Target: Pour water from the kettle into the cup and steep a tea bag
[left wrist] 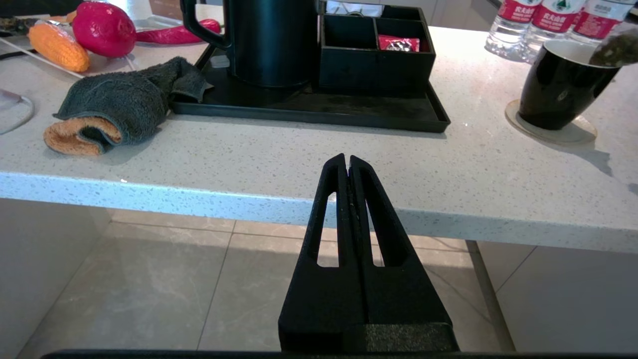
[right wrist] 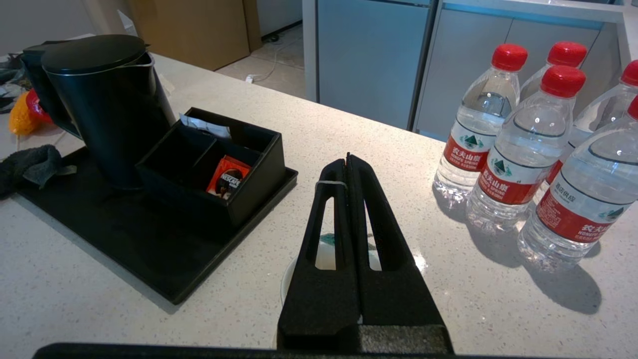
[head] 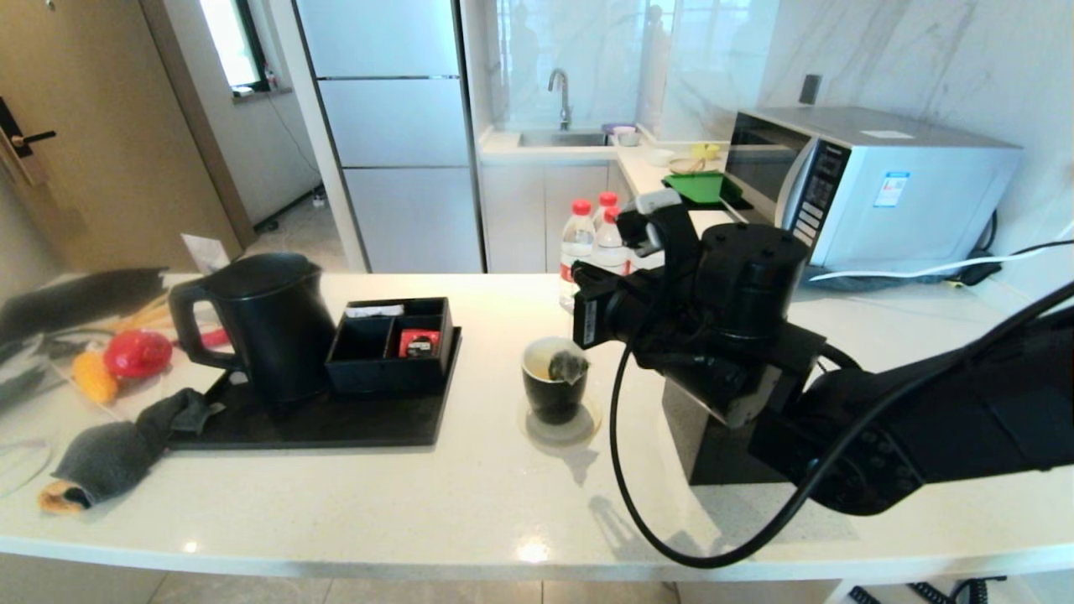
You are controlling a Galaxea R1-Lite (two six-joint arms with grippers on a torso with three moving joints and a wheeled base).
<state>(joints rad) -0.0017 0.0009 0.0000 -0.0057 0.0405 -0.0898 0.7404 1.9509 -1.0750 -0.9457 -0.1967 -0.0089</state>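
The black cup [head: 554, 394] stands on a round coaster in mid counter. Its white inside shows under the right fingers [right wrist: 326, 257]. The grey-green tea bag [head: 569, 366] hangs at the cup's rim, partly inside, and also shows as the tea bag [left wrist: 617, 49] in the left wrist view. My right gripper [right wrist: 347, 159] hovers over the cup, shut on the tea bag's string, which loops over one finger. The matte black kettle [head: 268, 327] stands lid-closed on the black tray [head: 336, 428], left of the cup. My left gripper [left wrist: 347, 158] is shut and empty, low before the counter's front edge.
A black divided box [head: 390, 344] with a red packet [head: 419, 342] sits on the tray beside the kettle. Several water bottles [right wrist: 523, 159] stand behind the cup on the right. A grey towel [head: 117, 453] lies at the left, a microwave [head: 873, 184] at the back right.
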